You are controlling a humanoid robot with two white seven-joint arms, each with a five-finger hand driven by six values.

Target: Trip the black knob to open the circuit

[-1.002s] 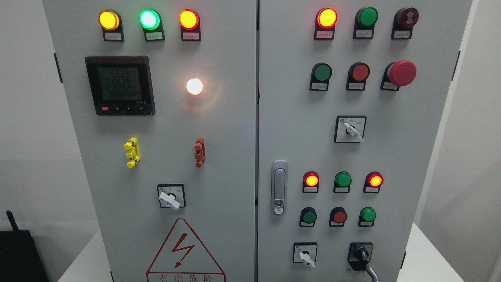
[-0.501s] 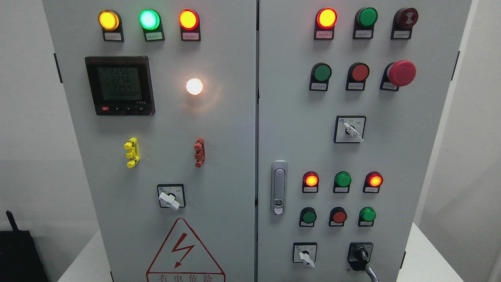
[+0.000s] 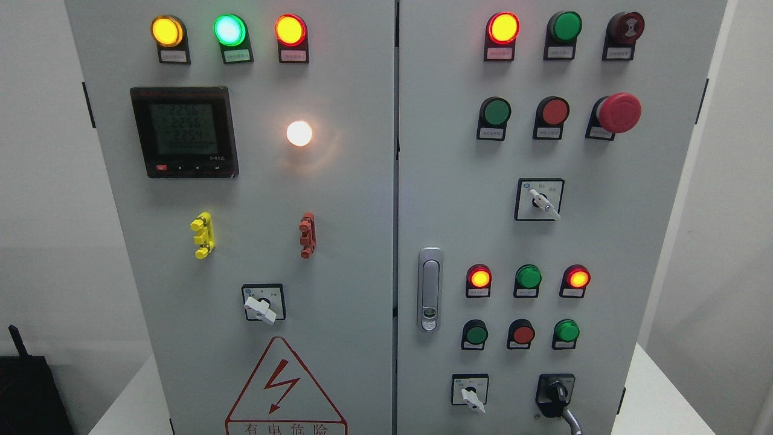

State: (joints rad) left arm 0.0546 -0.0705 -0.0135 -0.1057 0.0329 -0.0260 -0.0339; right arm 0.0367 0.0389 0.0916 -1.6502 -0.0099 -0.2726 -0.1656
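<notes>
A grey two-door control cabinet [image 3: 338, 241] fills the head view, standing on a white desk [image 3: 655, 399]; neither hand of the robot is in view, so how far either is open, or whether it holds anything, cannot be told. The task looks to be at its very start, with the reach not yet begun. The black knob [image 3: 556, 394] sits at the lower right corner of the right door, just right of a white selector [image 3: 470, 396], with a grey cable leaving below it. The next move, as I judge it, calls for bringing a hand up from the lower right to the knob, closing the fingers around its narrow grip and turning it, while keeping clear of the selector and the push buttons above. By count: one digital meter [image 3: 184, 133] on the left door, one silver door latch [image 3: 429, 289], one red mushroom stop button [image 3: 618, 112], three white-handled selector switches, and one black knob. Seven round lamps glow: three along the left door's top, one white lamp below them, one at the right door's top and two lower down.
</notes>
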